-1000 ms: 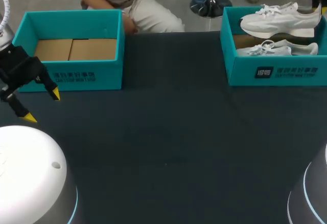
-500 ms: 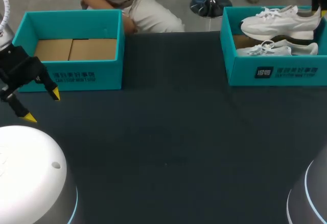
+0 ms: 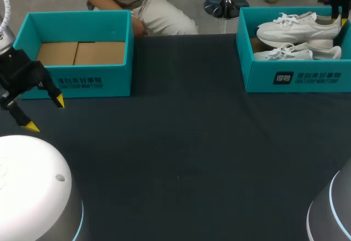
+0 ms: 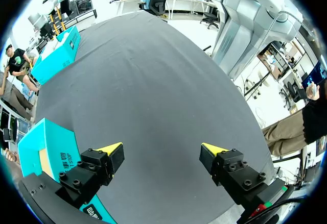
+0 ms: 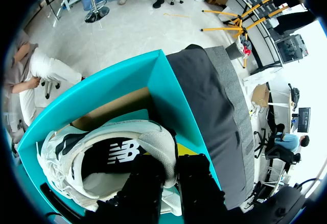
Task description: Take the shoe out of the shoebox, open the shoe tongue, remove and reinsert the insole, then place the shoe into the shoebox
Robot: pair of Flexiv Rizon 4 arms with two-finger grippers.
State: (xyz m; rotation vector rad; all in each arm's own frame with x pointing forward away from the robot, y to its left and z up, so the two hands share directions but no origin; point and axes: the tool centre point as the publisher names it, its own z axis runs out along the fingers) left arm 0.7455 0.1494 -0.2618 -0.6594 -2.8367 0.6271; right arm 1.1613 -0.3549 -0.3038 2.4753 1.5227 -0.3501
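So the counter (image 3: 181,142) is one big dark sheet with a teal box at each far corner. The empty shoebox (image 3: 77,82) on the left shows only its cardboard floor. The right shoebox (image 3: 296,79) has both white sneakers in it.

The shoe (image 3: 296,28) we care about is the upper one, lying over the other shoe (image 3: 296,53), toe pointing toward the middle of the counter. It's being lowered back within the box walls.

What's new: over the last second the shoe has shifted. A second ago it was tipped so you saw more of its sole. Now it sits flatter and a bit lower in the head view, and the heel end moved together with the right pincer (image 3: 341,18). To me that means the grip is real and the put-back step is underway, with the shoe on its way down.

The right wrist view backs that up. The right pincer (image 5: 171,168) has one finger inside the heel opening and one outside, clamped on the heel wall.

The left pincer (image 3: 45,114) hasn't budged. It hangs over bare counter just in front of the empty shoebox, fingers wide apart with nothing between them.
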